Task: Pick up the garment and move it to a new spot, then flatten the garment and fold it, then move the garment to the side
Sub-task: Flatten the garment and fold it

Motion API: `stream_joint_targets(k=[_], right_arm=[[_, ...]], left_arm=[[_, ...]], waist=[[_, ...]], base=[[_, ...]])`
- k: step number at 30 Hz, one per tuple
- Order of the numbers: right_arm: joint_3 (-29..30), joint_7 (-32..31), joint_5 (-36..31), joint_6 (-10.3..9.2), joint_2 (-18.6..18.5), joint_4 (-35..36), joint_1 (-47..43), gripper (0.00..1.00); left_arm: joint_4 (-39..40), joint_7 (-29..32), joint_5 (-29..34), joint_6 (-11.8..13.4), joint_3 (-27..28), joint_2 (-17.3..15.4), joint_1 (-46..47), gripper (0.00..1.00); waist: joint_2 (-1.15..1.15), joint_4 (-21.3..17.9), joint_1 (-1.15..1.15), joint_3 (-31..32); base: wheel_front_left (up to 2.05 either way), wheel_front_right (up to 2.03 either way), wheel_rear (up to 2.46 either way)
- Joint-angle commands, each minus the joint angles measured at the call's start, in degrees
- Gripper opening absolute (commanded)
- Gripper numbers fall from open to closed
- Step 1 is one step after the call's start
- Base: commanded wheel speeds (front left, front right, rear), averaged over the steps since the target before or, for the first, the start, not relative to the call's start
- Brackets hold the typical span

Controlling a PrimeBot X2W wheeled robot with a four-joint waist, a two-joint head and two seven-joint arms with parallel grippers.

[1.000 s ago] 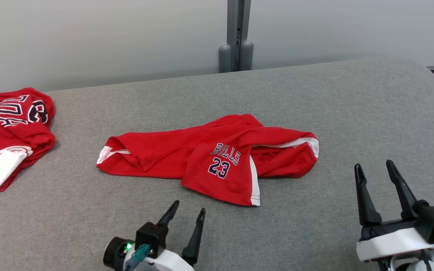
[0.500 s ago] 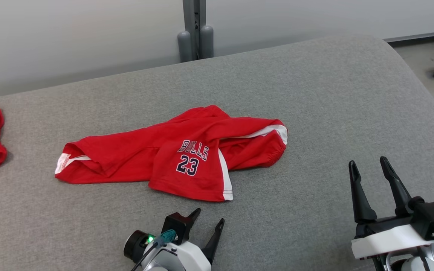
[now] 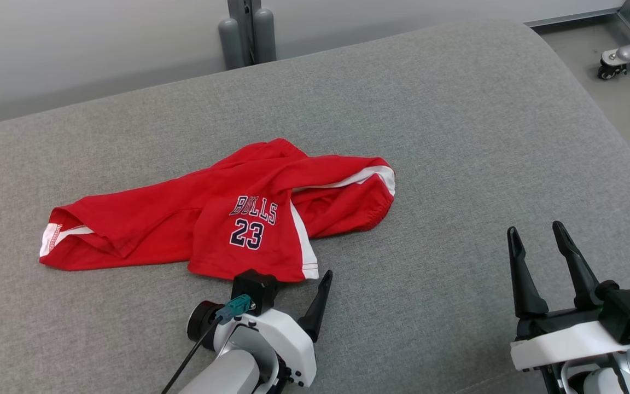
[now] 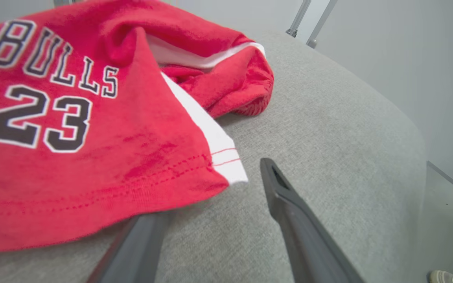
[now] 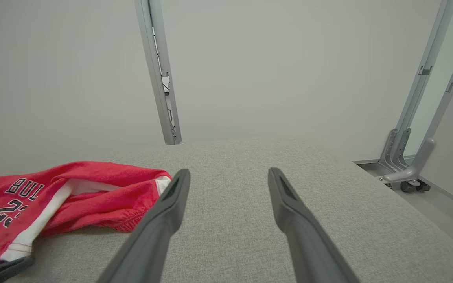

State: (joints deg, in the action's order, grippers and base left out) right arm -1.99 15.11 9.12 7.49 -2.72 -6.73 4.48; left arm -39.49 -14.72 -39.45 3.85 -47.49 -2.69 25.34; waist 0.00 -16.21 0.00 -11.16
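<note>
The garment (image 3: pixel 184 213) is a pair of red shorts with white side stripes and "BULLS 23" in dark letters. It lies crumpled left of the middle of the grey cushion. My left gripper (image 3: pixel 298 276) is open at the near hem's white-striped corner. In the left wrist view the garment (image 4: pixel 92 157) lies over the tip of one finger, while the other finger (image 4: pixel 285 196) rests bare on the cushion beside the corner. My right gripper (image 3: pixel 535 230) stands open over bare cushion, well right of the garment. The right wrist view has the garment (image 5: pixel 92 196) left of the right gripper (image 5: pixel 228 173).
The grey cushion (image 3: pixel 457 137) curves down to the floor on the right. A grey metal post (image 3: pixel 246 33) stands against the wall behind it. A wheeled metal frame (image 3: pixel 621 54) sits on the floor at the far right.
The camera has turned, so the picture has slid left and a second red jersey has left the view. My left gripper has advanced to the garment's near hem. The right gripper has moved a little.
</note>
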Motion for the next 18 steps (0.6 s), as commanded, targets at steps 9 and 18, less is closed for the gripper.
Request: stream_joint_targets(k=[9, 18], right_arm=[[0.3, 0.1, 0.9, 0.01, -0.3, -0.2, 1.5, 1.0], [1.3, 0.1, 0.7, 0.01, -0.3, -0.1, 1.0, 1.0]], left_arm=[[3.7, -0.5, 1.7, 3.4, 2.4, -0.3, 1.2, 0.02], [9.4, -0.5, 9.7, 4.0, 7.4, -0.3, -0.6, 0.0]], waist=[[0.0, 0.9, 0.0, -0.3], [0.0, 2.5, 0.0, -0.1]], base=[[0.0, 0.0, 0.0], [0.0, 0.0, 0.0]])
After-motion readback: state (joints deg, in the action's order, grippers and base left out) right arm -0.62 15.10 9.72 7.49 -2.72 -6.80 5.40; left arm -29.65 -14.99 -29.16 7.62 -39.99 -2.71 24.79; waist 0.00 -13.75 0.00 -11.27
